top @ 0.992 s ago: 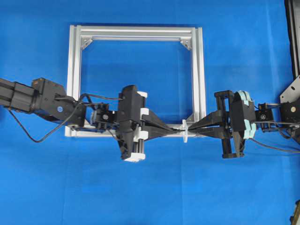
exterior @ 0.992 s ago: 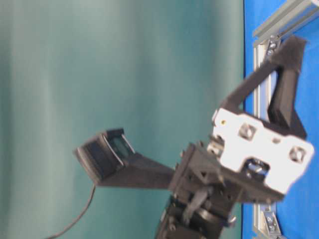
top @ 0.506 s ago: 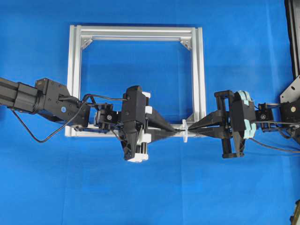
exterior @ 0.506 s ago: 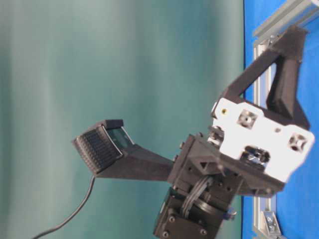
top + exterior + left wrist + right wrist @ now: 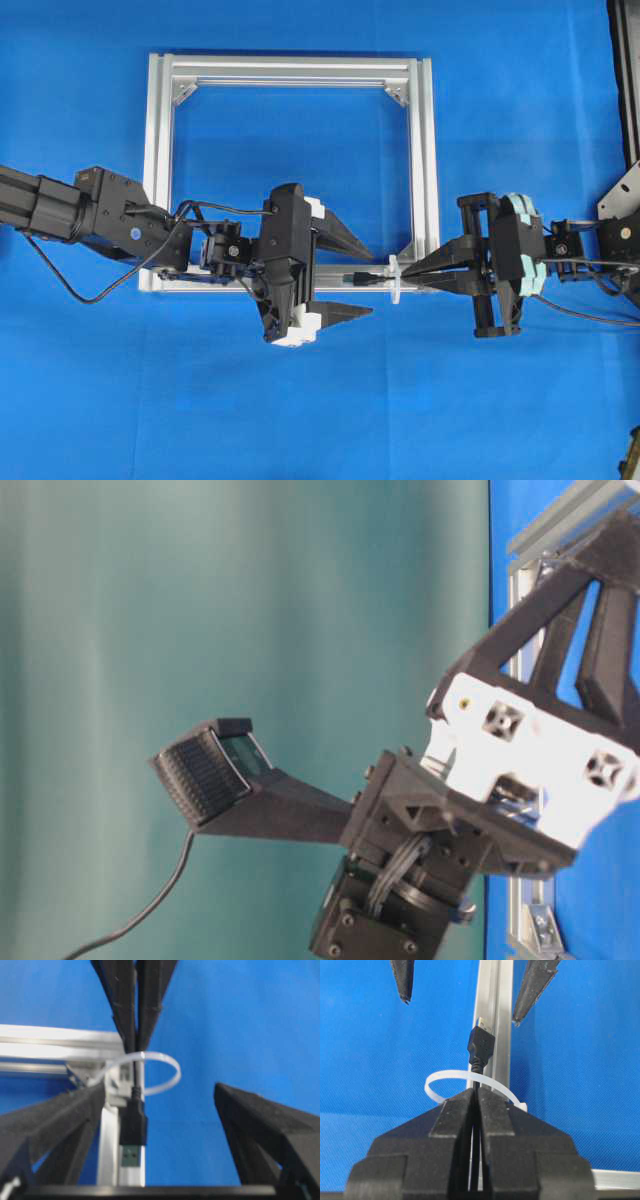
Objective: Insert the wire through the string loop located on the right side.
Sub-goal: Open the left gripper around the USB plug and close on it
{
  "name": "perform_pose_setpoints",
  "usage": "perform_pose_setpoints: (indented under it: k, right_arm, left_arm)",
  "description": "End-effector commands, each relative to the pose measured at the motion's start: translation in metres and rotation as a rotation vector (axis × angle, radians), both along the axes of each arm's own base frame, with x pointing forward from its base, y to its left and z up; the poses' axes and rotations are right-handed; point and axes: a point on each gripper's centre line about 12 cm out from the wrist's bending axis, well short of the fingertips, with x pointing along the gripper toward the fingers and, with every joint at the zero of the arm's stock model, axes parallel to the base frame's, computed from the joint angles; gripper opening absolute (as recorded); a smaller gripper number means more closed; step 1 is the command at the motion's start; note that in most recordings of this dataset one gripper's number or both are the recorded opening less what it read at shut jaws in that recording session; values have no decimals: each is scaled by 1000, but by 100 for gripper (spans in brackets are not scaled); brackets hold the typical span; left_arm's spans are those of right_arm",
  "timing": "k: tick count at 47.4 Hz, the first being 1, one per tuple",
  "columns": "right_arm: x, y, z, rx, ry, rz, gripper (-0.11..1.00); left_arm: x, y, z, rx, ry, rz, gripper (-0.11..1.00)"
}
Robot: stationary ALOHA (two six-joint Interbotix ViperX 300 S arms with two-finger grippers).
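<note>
Change since a second ago: the left gripper (image 5: 355,275) was pinched shut on the wire beside the loop; its two black fingers now stand spread wide, one above and one below the lower frame rail, and the plug sits between them untouched
Left gripper: wide open, holding nothing; from the left wrist view its fingers (image 5: 55,1120) flank the plug with clear blue gaps on both sides
Right gripper: (image 5: 412,273) closed tight on the wire just to the right of the loop; in the right wrist view its two fingers (image 5: 455,1115) meet with the thin black cable running between them
Wire: (image 5: 360,278) a thin black cable ending in a small black USB-style plug with a silver tip; it passes through the loop, with the plug (image 5: 132,1127) sticking out on the left side, pointing toward the left gripper, over the frame rail
String loop: (image 5: 394,278) a small white band standing upright on the lower rail near the frame's lower right corner; in the right wrist view the loop (image 5: 437,1082) arcs around the cable just ahead of the fingertips
Frame: (image 5: 160,150) a square of silver aluminium bars lying flat on the blue table surface (image 5: 300,400)
Table-level view: only the back of one arm shows, too close to tell anything about the wire
</note>
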Motion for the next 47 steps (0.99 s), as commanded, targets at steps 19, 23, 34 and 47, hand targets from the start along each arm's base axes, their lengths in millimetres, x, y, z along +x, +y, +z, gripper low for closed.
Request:
perform_pose_setpoints:
  k: [19,23,34,47]
  right_arm:
    - [5,0,7,5,-33,-4,-3]
    - [5,0,7,5,-33,-4,-3]
    - [5,0,7,5,-33,-4,-3]
    - [5,0,7,5,-30,-3,-3]
  left_arm:
    - [5,0,13,-4,-38,1,91]
    - [6,1,11,-3,-34,2,91]
    - [11,5,-14,4,13,12,91]
    - [14,5,-20,3,23,15,91]
